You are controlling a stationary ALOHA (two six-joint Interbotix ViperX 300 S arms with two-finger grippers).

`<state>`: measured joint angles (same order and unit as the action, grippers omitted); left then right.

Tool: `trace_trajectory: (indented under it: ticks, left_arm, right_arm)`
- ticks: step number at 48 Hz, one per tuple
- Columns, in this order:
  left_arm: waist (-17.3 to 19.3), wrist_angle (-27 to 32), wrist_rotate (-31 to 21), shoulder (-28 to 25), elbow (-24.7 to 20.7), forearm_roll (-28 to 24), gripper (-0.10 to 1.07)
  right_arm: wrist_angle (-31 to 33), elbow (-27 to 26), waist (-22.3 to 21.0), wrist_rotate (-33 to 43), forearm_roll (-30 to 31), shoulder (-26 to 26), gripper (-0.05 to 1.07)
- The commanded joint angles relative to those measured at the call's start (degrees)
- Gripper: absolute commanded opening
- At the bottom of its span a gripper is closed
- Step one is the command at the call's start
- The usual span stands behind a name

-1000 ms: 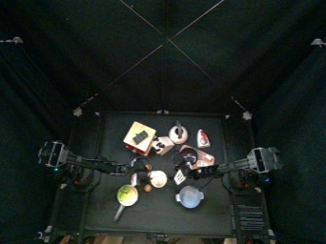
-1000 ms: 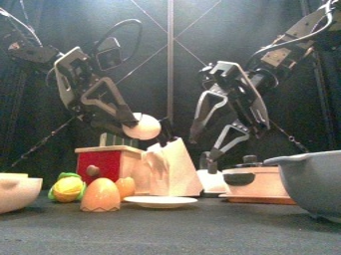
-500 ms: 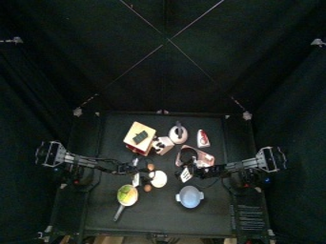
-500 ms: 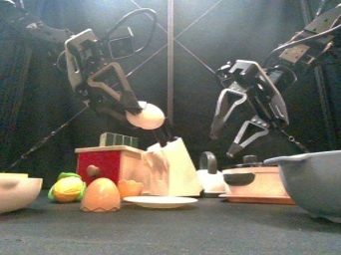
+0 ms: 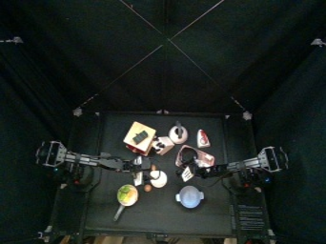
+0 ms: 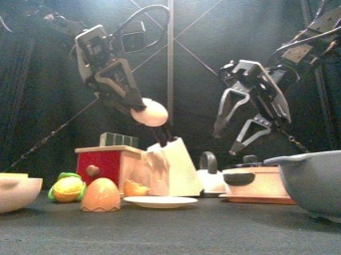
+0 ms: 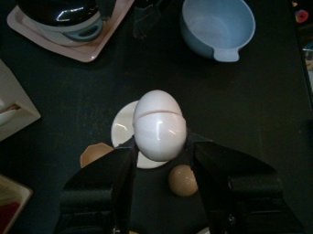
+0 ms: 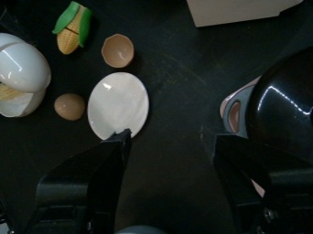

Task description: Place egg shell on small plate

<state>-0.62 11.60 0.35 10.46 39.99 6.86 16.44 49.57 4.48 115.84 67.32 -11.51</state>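
My left gripper (image 6: 144, 112) is clamped around a smooth white egg-shaped shell (image 6: 150, 112), carrying it in the air well above the table; in my left wrist view the same shell (image 7: 160, 130) sits upright between the two black jaws, gripped at its lower half, with a faint seam running round it. Directly beneath it lies the small round white plate (image 7: 126, 128), only partly visible behind the shell, and just beside the plate are a brown egg (image 7: 182, 181) and a tan shell half (image 7: 93, 155). My right gripper (image 8: 169, 151) hangs with its jaws spread and nothing between them, raised on the right side of the table as the front view shows (image 6: 241, 142). From that wrist I look down on the same plate (image 8: 119, 105) lying bare on the black table (image 8: 184, 73), the brown egg (image 8: 69, 107) touching or nearly touching its rim, an open tan shell cup (image 8: 117, 50) a little apart from it, and a yellow-and-green toy corn cob (image 8: 71, 26) farther off. In the front view the plate (image 6: 160, 202) rests low at the table's front, with a red box (image 6: 107, 164) behind it and a pale grey bowl (image 6: 310, 179) at the right edge.
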Motion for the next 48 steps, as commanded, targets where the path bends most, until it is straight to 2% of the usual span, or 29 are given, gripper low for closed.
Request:
trace_trajectory:
  ticks: [1,10,15,20,26,32,40,42,43,48]
  left_arm:
    - [0.35,1.67,-0.09,1.76,-2.2,-1.49,0.63]
    - [0.0,8.0,-0.97,2.37,-5.01,-4.48,0.64]
    - [-0.18,14.59,-2.81,2.02,-7.91,-9.4,0.64]
    - [-0.97,17.75,-8.26,1.76,-10.28,-16.08,0.63]
    - [-3.16,19.78,-20.65,1.76,-11.34,-28.56,0.63]
    - [-5.71,21.88,-35.07,1.05,-10.11,-39.81,0.64]
    - [-10.28,22.24,-57.3,-1.58,-7.56,-52.12,0.64]
    - [-11.51,22.85,-62.58,-2.46,-7.03,-55.02,0.64]
    - [-12.39,23.38,-66.8,-3.08,-6.68,-57.3,0.64]
    - [-15.47,26.81,-79.54,-5.19,-6.42,-64.78,0.64]
  right_arm:
    - [0.09,-0.44,0.0,-0.09,0.18,-1.49,0.94]
    - [0.18,-0.44,0.0,-0.09,0.18,-1.58,0.94]
    - [0.18,-0.44,-0.09,-0.09,0.18,-1.58,0.94]
    - [0.09,-0.44,0.0,-0.09,0.18,-1.58,0.94]
    - [0.09,-0.26,0.0,-0.09,0.18,-1.58,0.94]
    - [0.09,-0.35,-0.09,-0.18,0.18,-1.67,0.94]
    - [0.18,0.0,-0.35,-0.18,2.46,-3.87,0.94]
    - [0.26,0.09,-0.62,-0.18,3.25,-4.83,0.94]
    - [0.26,0.09,-0.7,-0.18,3.52,-5.36,0.94]
    - [1.14,0.18,-1.05,-0.18,4.83,-8.61,0.94]
